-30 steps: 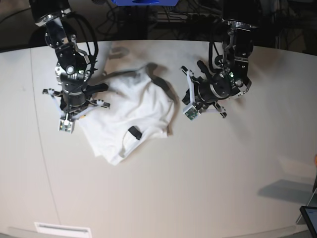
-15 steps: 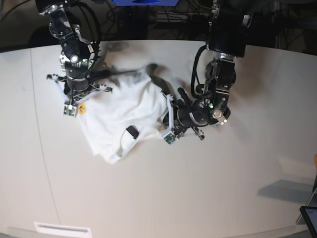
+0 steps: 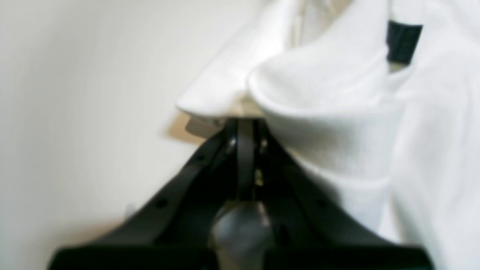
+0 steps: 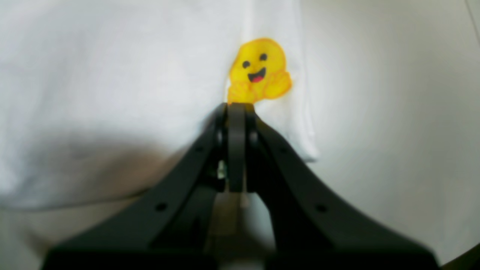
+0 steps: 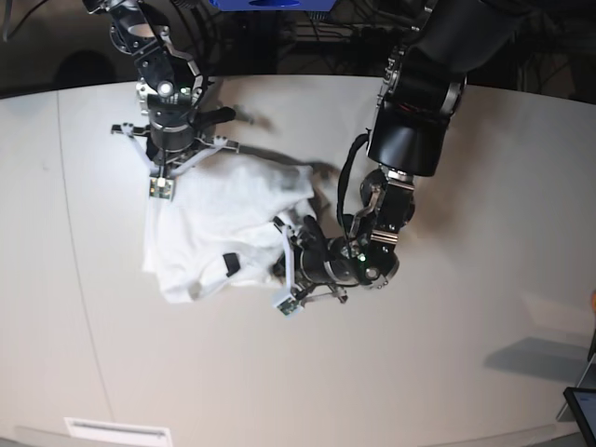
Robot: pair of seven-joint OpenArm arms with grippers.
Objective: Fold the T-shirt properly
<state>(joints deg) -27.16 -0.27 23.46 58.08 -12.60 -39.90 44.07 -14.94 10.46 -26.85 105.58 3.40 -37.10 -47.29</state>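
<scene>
Two arms down on one white T-shirt [image 5: 219, 219], lying crumpled and partly bunched on the pale surface [image 5: 447, 372], not yet flat. Left jaws [image 3: 245, 125] pressed together, tips tucked under a rolled fold of cloth just ahead; only pushing against the cloth, nothing held. Black neck label [image 3: 403, 41] ahead and off to one side of those tips, cloth draped alongside. Right jaws [image 4: 236, 108] also pressed together, tips touching the fabric right below a small yellow smiley patch [image 4: 258, 71], close to a straight shirt edge with bare surface beyond; judged clamped on a thin layer there. In the base view, left jaws [image 5: 296, 291] at the bunched near edge, right jaws [image 5: 160, 182] at the far corner.

Handling, as a judgement: light, limp cotton, no stiffness, sags and folds over itself as soon as lifted, drags and wrinkles if pulled along the surface. Not fragile, not slippery. Best held at seams, hems or shoulder corners, single layer only; grabbing mid-panel likely to gather extra layers. Needs spreading flat before any fold, corners pulled apart with even tension.
</scene>
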